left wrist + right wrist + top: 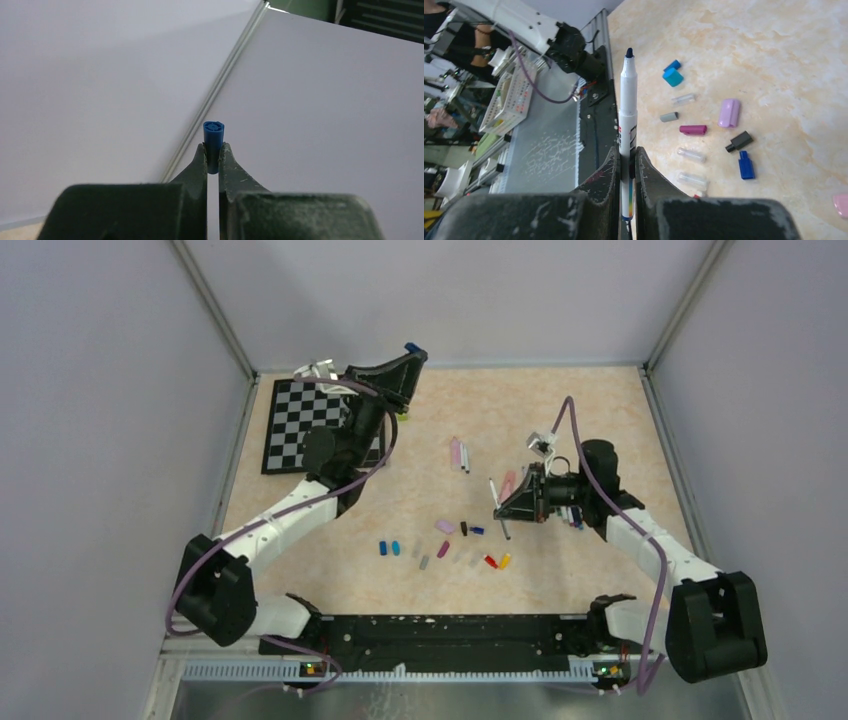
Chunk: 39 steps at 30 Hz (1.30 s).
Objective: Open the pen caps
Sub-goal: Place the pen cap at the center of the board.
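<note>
My left gripper [410, 348] is raised at the back of the table, over the chessboard's right edge. It is shut on a stubby blue pen cap [214, 140], which sticks out past the fingertips. My right gripper [503, 510] is shut on the barrel of a white pen [628, 100]. The pen's dark blue tip is bare and points toward the table's back edge. Several loose pen caps lie on the table in front: blue [672, 65], cyan [673, 77], grey [669, 117], magenta [693, 130], lilac [729, 112], black [739, 141], red [490, 561] and yellow [505, 560].
A chessboard [290, 425] lies at the back left under the left arm. A pink highlighter and two pens [460, 453] lie mid-table, and more pens [575, 515] lie beside the right wrist. Grey walls close in both sides and the back.
</note>
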### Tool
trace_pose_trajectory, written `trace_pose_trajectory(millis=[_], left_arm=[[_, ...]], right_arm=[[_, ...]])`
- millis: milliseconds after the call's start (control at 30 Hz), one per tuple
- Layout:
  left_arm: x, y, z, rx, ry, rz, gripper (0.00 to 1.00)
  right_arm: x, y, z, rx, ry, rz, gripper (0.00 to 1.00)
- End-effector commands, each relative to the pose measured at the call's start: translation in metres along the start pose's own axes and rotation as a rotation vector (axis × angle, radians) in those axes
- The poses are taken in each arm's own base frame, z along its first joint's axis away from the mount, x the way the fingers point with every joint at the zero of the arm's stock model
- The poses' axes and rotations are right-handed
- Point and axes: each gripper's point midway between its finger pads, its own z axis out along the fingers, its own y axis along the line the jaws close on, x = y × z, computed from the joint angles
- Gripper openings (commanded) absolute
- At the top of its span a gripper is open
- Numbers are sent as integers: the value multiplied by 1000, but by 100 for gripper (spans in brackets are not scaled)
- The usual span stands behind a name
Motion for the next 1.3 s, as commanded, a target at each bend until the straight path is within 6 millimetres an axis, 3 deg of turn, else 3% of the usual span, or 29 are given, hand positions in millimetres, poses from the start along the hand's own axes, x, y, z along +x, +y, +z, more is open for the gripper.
trace_pose_trajectory(millis=[0, 200, 433, 600, 867, 1000, 1267], left_arm=[[18, -15, -17, 71, 114, -13, 0], [78, -3, -84, 16, 444, -68, 0], [137, 9, -172, -47, 758, -196, 0], [180, 11, -214, -66, 930, -308, 0], [273, -14, -241, -64, 1169, -236, 0], [310, -8, -250, -145, 1253, -193, 0], [351, 25, -259, -370, 1316, -94, 1]], right_arm=[[-16, -32, -10, 211, -26, -89, 0], [-29, -84, -29, 480, -47, -68, 0], [-35, -118, -27, 531, 21, 1, 0], [-35, -134, -26, 537, 89, 33, 0], [-28, -125, -36, 525, 91, -39, 0], [-28, -122, -45, 548, 56, -76, 0], [-30, -121, -57, 555, 6, -74, 0]])
